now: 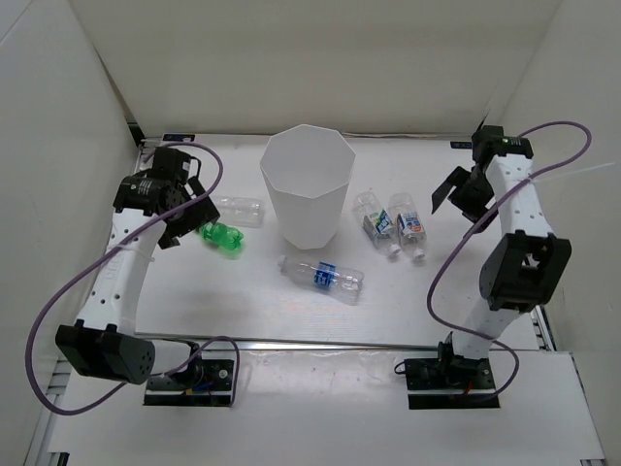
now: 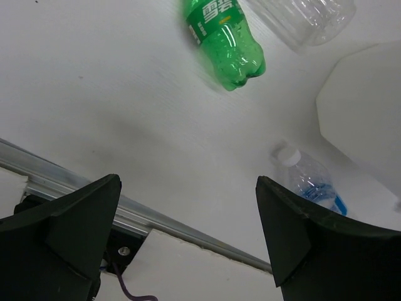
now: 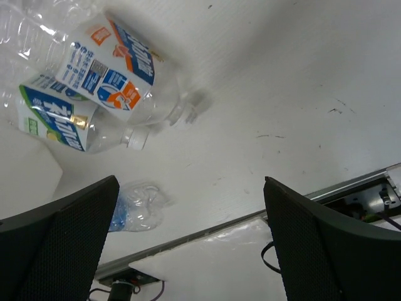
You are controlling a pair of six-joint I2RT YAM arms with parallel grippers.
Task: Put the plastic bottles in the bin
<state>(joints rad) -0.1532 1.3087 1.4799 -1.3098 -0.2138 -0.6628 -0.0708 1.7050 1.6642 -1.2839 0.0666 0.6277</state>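
Observation:
The white faceted bin [image 1: 310, 219] stands upright at the back middle. Left of it lie the clear unlabelled bottle [image 1: 240, 210] and the green bottle [image 1: 222, 236]. One labelled bottle [image 1: 322, 277] lies in front of the bin, and two more labelled bottles [image 1: 376, 223] [image 1: 410, 223] lie side by side to its right. My left gripper [image 1: 189, 216] is open and empty, raised just left of the green bottle [image 2: 225, 37]. My right gripper [image 1: 456, 199] is open and empty, raised right of the labelled pair [image 3: 119, 69] [image 3: 62, 122].
White walls enclose the table on the left, back and right. A metal rail [image 1: 320, 345] runs along the table's near edge, with both arm bases in front of it. The bin's wall [image 2: 363, 106] shows at the right of the left wrist view.

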